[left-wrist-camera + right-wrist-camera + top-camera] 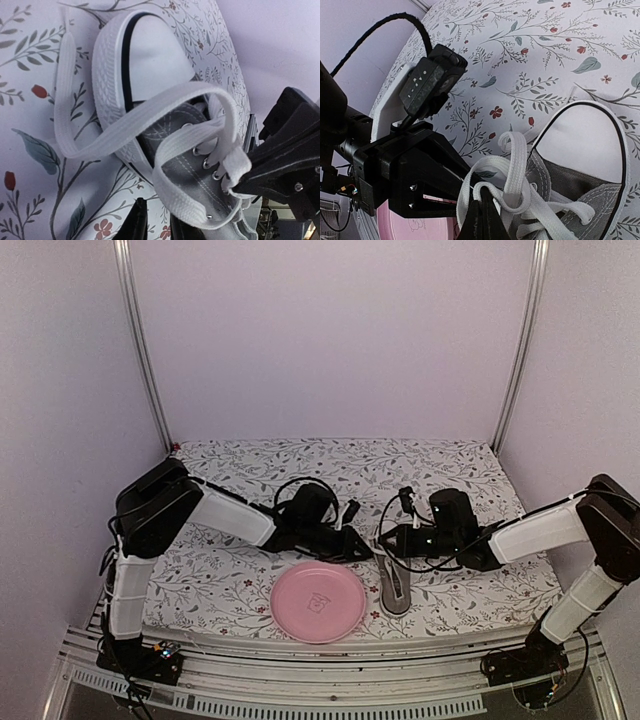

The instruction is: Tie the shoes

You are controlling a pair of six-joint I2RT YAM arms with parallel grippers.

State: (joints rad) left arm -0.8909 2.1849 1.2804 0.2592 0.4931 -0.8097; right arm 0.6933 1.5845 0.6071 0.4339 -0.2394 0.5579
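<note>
The grey sneaker [396,587] lies on the flowered tablecloth [300,465] near the front edge, just beside the pink plate [320,602], on the plate's right side. Both arms hold the elbow raised, and each white forearm slopes down toward the middle of the table. The two wrists come close together over the far end of the shoe.

The right gripper [482,220] has its jaws pressed together on a white lace [515,165] and holds it lifted above the eyelets. The left gripper [157,225] points at the shoe from the opposite side, low over the cloth. Its fingertips stand a little apart, the cloth shows between them, and nothing is pinched there. The loose lace end [62,100] lies on the cloth beside the toe cap [155,50].
</note>
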